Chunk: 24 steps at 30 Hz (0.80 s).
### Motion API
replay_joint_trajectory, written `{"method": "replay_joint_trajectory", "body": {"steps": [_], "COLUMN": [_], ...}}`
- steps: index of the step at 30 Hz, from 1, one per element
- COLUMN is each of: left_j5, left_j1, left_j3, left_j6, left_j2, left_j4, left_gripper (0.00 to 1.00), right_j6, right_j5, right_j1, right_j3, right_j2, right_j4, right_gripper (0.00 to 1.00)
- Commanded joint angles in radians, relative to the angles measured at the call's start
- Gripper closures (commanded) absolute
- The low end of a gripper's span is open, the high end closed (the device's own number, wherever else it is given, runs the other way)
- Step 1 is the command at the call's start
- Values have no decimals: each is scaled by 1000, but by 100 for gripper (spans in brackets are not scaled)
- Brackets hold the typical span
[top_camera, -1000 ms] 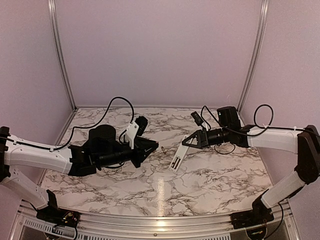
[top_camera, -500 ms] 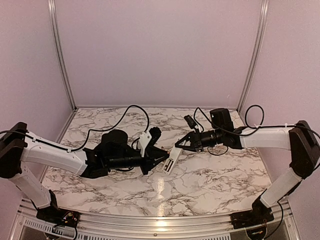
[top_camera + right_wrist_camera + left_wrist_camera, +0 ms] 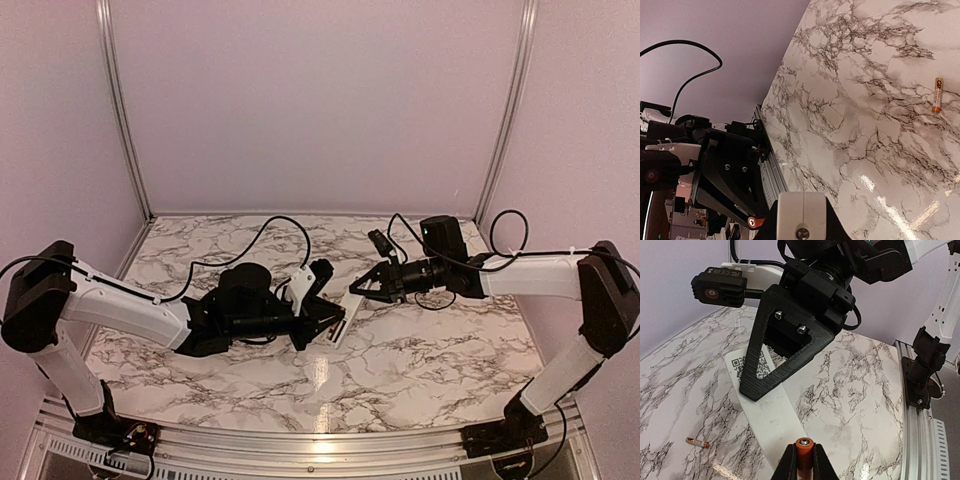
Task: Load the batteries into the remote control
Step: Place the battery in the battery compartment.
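Over mid-desk: the first battery [image 3: 803,445] held at the low end of the remote control [image 3: 771,415].
My left gripper [image 3: 802,454] is narrowed tight onto the first battery, whose orange end pokes out past the fingertips just above the remote control's near end. The remote control, a white bar with a printed code square facing up, slants away from that point, and my right gripper [image 3: 357,291] is clamped on its far end from the opposite side. I cannot tell whether the bar's low end touches the desk [image 3: 850,380]. The second battery [image 3: 697,442] lies loose on the marble surface, off to one side and apart from both grippers. Both arms reach inward, gripper tips close together.
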Motion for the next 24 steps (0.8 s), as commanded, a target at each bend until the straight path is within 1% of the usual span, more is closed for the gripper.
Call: {"method": "replay_joint_trajectory", "body": {"steps": [1,14,18,21,24], "left_j5": [-42,-48,-113,-189,-222], "left_j1": [-2,-12,-17,-19,-20], "left_j3": [33,31,30,29,24], "left_j6": [22,38,42,56,60], "left_j2": [20,43,48,49,42], "left_j4": [-12,-22,-42,-71,-91], "left_gripper": [100,100,100,98,96], "right_j6": [24,65,61,55,50], "right_j5": [-24,-31,-29,-32,-34], "right_j1": [10,10,10,8,2], "right_j3": [24,22,24,27,30], "right_j2": [-17,-23,-23,-21,-20], "right_j4": [32,54,47,37,31], "right_gripper": [100,100,100,100,100]}}
